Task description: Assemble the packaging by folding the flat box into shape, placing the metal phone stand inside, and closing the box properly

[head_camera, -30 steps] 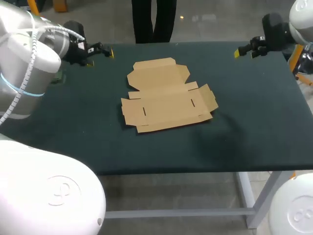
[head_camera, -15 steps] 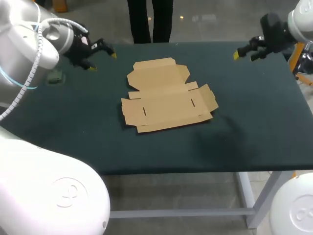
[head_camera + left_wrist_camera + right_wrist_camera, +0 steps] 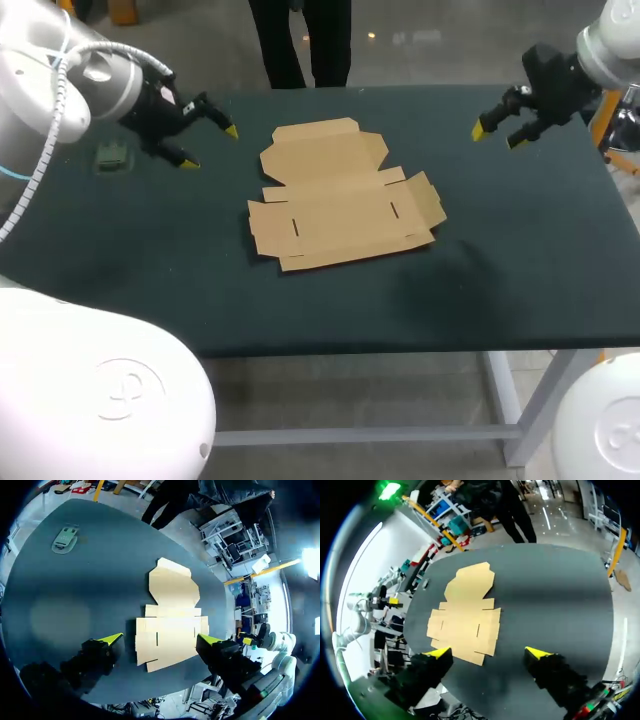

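Note:
The flat tan cardboard box (image 3: 340,205) lies unfolded in the middle of the dark table (image 3: 520,260). A small grey-green metal phone stand (image 3: 110,156) rests near the table's left edge. My left gripper (image 3: 208,146) hovers open between the stand and the box's left side, nothing in it. My right gripper (image 3: 498,137) hangs open over the far right of the table, well clear of the box. The left wrist view shows the box (image 3: 172,615) ahead of the open left gripper (image 3: 160,638), the stand (image 3: 65,539) far off to one side. In the right wrist view the box (image 3: 465,617) lies ahead of the open right gripper (image 3: 488,653).
Bare dark tabletop surrounds the box on all sides, with wide room at the front (image 3: 400,310) and right. A person stands beyond the far edge, not reaching over the table.
My left gripper has swung in from the far left corner toward the box, its fingers turning. My right gripper has come slightly inward and lower from the far right corner. The box has not moved.

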{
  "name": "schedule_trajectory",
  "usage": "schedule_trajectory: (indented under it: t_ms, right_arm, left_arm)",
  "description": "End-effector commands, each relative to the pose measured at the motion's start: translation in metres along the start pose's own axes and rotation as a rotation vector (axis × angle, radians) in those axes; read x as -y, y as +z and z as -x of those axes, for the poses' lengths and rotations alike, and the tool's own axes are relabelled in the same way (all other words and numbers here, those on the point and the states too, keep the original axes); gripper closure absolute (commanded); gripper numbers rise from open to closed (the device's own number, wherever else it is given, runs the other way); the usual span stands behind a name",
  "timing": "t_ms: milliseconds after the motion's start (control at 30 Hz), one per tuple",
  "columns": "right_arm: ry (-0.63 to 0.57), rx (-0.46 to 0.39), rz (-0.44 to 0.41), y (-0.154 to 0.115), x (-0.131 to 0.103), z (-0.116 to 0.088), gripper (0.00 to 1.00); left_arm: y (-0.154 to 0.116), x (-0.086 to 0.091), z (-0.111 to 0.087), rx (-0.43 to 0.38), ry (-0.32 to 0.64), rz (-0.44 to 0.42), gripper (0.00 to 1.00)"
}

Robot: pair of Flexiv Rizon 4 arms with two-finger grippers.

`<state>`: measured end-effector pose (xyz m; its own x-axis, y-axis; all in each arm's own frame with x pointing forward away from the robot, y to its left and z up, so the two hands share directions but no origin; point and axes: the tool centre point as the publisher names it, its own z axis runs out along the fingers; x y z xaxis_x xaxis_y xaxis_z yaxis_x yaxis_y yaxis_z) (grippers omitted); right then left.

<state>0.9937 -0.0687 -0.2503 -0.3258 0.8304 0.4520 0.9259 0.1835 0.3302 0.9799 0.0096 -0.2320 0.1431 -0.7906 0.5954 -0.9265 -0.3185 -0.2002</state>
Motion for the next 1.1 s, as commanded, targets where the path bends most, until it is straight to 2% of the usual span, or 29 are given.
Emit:
schedule_trajectory:
  t_ms: [33,267,500,600,633,667,700,1000,1067,1100]
  right_arm:
    - [0.010,-0.029,-0.072,0.009,-0.005,0.005,0.00]
    - [0.031,-0.039,-0.128,0.022,0.004,0.003,0.00]
    - [0.067,-0.053,-0.147,0.025,0.017,0.004,0.00]
    - [0.088,-0.062,-0.162,0.028,0.023,0.005,0.00]
    - [0.088,-0.062,-0.162,0.028,0.023,0.005,0.00]
    - [0.088,-0.062,-0.162,0.028,0.023,0.005,0.00]
    - [0.088,-0.062,-0.162,0.028,0.023,0.005,0.00]
    - [0.088,-0.062,-0.162,0.028,0.023,0.005,0.00]
    - [0.088,-0.062,-0.162,0.028,0.023,0.005,0.00]
    - [0.091,-0.066,-0.150,0.032,0.022,0.003,0.00]
  left_arm:
    - [0.009,0.004,0.005,-0.019,-0.026,0.041,0.00]
    - [0.019,-0.006,0.013,-0.024,-0.080,0.094,0.00]
    - [0.028,-0.023,0.021,-0.029,-0.081,0.065,0.00]
    - [0.033,-0.027,0.027,-0.056,-0.113,0.070,0.00]
    - [0.036,-0.027,0.030,-0.040,-0.155,0.076,0.00]
    - [0.038,-0.025,0.033,0.022,-0.207,0.015,0.00]
    - [0.036,-0.022,0.036,0.135,-0.252,-0.073,0.00]
    - [0.036,-0.022,0.036,0.135,-0.252,-0.073,0.00]
    - [0.046,-0.021,0.032,0.164,-0.279,-0.064,0.00]
    - [0.053,-0.024,0.031,0.150,-0.285,-0.045,0.00]
